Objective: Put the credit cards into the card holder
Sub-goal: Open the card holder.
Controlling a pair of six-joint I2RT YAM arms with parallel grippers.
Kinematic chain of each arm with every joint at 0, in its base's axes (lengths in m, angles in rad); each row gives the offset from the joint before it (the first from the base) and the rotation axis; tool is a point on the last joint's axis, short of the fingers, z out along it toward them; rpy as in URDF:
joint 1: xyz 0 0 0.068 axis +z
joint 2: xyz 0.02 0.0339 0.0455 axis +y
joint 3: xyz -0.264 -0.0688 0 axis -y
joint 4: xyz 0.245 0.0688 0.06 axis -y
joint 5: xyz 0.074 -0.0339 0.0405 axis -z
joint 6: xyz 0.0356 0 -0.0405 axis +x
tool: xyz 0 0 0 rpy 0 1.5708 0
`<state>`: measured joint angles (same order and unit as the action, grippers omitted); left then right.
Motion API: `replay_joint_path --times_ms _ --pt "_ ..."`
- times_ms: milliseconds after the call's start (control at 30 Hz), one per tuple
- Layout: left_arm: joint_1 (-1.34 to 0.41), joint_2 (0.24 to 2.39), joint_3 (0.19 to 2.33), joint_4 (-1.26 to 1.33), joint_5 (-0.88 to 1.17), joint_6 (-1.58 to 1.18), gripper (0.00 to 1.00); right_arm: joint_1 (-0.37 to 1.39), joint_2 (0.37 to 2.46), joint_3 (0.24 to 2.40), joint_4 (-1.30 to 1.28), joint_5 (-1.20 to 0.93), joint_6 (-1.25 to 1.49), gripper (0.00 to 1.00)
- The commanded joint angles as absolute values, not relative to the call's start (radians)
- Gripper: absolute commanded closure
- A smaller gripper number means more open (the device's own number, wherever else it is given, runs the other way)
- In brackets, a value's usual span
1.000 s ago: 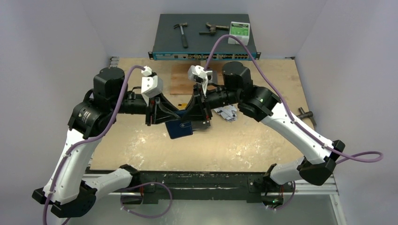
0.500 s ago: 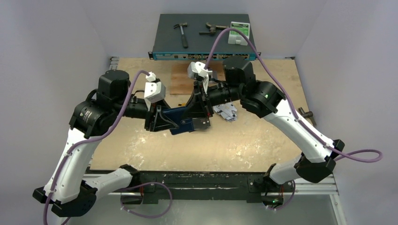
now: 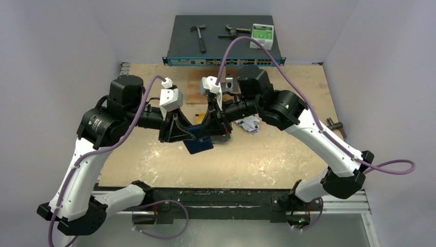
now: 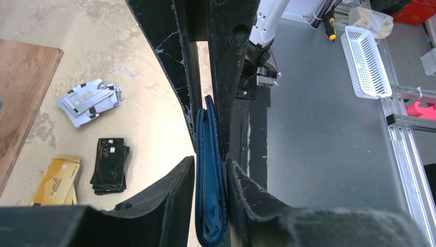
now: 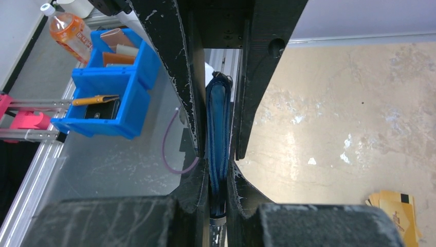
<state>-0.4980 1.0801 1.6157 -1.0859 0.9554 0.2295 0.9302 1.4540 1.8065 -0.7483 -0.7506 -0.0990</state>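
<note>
The card holder [image 3: 199, 146], a navy folding case, hangs edge-on above the table's middle between both grippers. My right gripper [image 3: 212, 135] is shut on it, and the right wrist view shows the holder [image 5: 218, 118] pinched tight between those jaws [image 5: 218, 164]. My left gripper [image 3: 189, 135] closes on it from the other side. In the left wrist view both fingers [image 4: 177, 180] press the sides of the holder [image 4: 210, 195]. The credit cards lie on the table in stacks: silver-grey [image 4: 87, 100], black [image 4: 109, 164] and gold [image 4: 56, 181]. The silver stack [image 3: 248, 123] lies just right of the grippers.
A wooden board [image 3: 198, 87] lies behind the grippers. At the back, a network switch [image 3: 224, 60] carries a hammer [image 3: 198, 37] and a white box [image 3: 262, 35]. Off the table are a white basket [image 4: 366, 62] and a blue bin [image 5: 110, 87].
Half a second ago the card holder already hung between the grippers, at about the same height and tilt. The left jaws loosened and reset on it. The right wrist shifted slightly left.
</note>
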Motion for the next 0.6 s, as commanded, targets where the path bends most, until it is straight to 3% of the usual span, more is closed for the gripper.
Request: replay_joint_path --times_ms 0,133,267,333,367,400,467,567 --pt "-0.500 1.075 1.641 -1.087 0.977 0.270 0.76 0.939 1.449 1.851 -0.749 -0.744 -0.120 1.00" --pt "-0.500 1.092 1.637 -1.150 0.984 0.294 0.86 0.939 1.441 1.854 -0.740 -0.729 -0.122 1.00" --pt "-0.500 1.093 1.630 -1.186 0.997 0.332 0.87 0.939 1.445 1.880 -0.742 -0.734 -0.126 1.00" --pt "-0.499 1.083 1.626 -1.161 0.986 0.317 0.95 0.939 1.452 1.893 -0.746 -0.728 -0.125 1.00" --pt "-0.500 1.077 1.621 -1.138 0.965 0.296 1.00 0.938 1.452 1.895 -0.738 -0.710 -0.120 0.92" --pt "-0.499 1.072 1.615 -1.113 0.939 0.265 1.00 0.939 1.445 1.885 -0.716 -0.686 -0.104 0.81" --pt "-0.500 1.035 1.579 -1.044 0.899 0.194 1.00 0.938 1.422 1.860 -0.651 -0.615 -0.068 0.68" --pt "-0.500 0.951 1.451 -0.819 0.755 -0.043 1.00 0.937 1.390 1.822 -0.549 -0.256 0.024 0.39"
